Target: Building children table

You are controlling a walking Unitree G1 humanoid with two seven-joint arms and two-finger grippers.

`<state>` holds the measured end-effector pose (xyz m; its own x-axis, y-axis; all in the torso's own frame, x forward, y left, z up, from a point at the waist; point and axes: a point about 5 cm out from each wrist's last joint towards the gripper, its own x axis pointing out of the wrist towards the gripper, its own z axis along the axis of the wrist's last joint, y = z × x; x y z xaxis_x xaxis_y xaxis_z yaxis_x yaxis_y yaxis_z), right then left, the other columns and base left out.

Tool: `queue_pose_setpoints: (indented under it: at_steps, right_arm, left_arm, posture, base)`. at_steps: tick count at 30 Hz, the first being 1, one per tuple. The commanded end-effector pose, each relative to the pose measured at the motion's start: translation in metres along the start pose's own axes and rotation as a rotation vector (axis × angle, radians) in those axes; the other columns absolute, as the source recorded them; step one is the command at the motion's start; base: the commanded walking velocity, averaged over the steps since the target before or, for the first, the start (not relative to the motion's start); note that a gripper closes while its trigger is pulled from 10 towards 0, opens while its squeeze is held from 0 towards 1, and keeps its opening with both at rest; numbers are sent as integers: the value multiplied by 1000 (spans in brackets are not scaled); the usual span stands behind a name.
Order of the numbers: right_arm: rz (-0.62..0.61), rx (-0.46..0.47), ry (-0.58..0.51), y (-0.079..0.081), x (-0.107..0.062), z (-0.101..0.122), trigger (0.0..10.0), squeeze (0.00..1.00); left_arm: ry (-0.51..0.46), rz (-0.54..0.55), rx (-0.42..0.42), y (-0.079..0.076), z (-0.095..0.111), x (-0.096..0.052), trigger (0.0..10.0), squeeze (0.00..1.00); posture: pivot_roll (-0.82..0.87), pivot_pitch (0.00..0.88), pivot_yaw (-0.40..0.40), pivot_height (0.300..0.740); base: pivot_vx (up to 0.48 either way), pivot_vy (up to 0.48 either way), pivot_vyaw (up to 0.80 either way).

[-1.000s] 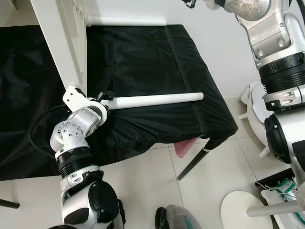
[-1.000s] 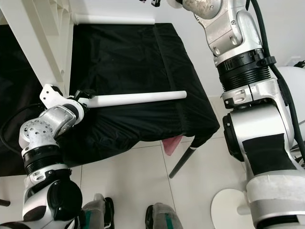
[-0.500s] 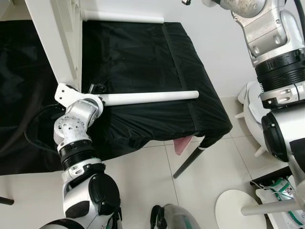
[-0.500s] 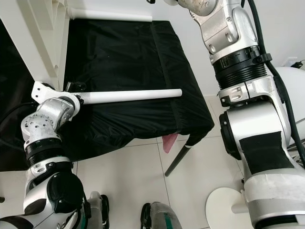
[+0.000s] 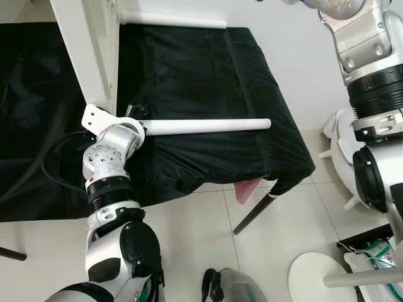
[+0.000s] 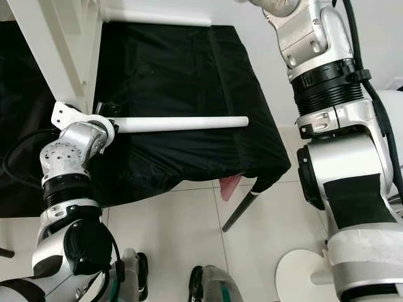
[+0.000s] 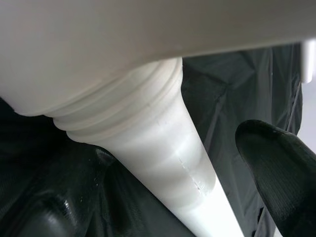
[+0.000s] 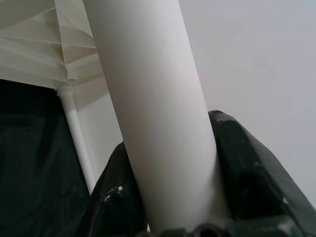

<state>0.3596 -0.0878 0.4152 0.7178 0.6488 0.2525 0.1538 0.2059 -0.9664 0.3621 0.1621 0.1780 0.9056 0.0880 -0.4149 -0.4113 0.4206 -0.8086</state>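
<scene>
The white children's table top (image 5: 82, 50) stands on edge at the left on a table covered in black cloth (image 5: 189, 75). A white leg (image 5: 208, 126) sticks out level from its underside. My left gripper (image 5: 134, 115) is at that leg's base, where the leg (image 7: 168, 163) meets the underside. It is open, with one black finger (image 7: 281, 182) on each side of the leg and a gap showing. A second white leg (image 5: 176, 21) juts out at the far edge. My right arm (image 5: 371, 63) reaches up and out of frame. Its gripper (image 8: 173, 197) is shut on a white leg (image 8: 148, 98).
The black cloth table ends at a front right corner over a dark slanted leg (image 5: 255, 214), with something pink (image 5: 244, 190) beside it. A round white piece (image 5: 321, 277) lies on the tiled floor at the lower right. A white wall runs behind.
The camera has shifted a little. My left wrist has turned at the leg's base, and the forearm now stands more upright. The leg stays in the table top.
</scene>
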Motion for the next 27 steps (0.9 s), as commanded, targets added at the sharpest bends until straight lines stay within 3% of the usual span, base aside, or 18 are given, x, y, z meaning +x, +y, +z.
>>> queue_pose_setpoints:
  at_steps: [1, 7, 21, 27]
  right_arm:
    - [-223, 108, -24, -42, -13, -4, 0, 0]
    - [-237, 118, -12, -44, -17, -6, 0, 0]
    - [-259, 127, -5, -47, -20, -7, 0, 0]
    - [-284, 121, 18, -52, -25, -11, 0, 0]
  left_arm:
    - [-95, -194, 15, -35, 16, -11, 10000, 0]
    - [-46, -263, 141, -48, 12, -9, 10000, 0]
    - [-51, -292, 201, -56, 16, -8, 10000, 0]
    - [-67, -269, 233, -59, 31, -6, 10000, 0]
  posture:
    - [-103, 52, 45, 740]
    - [-103, 49, 64, 740]
    - [-109, 50, 82, 740]
    - [-103, 49, 111, 740]
  base:
    - [0, 0, 0]
    - [0, 0, 0]
    - [0, 0, 0]
    - [0, 0, 0]
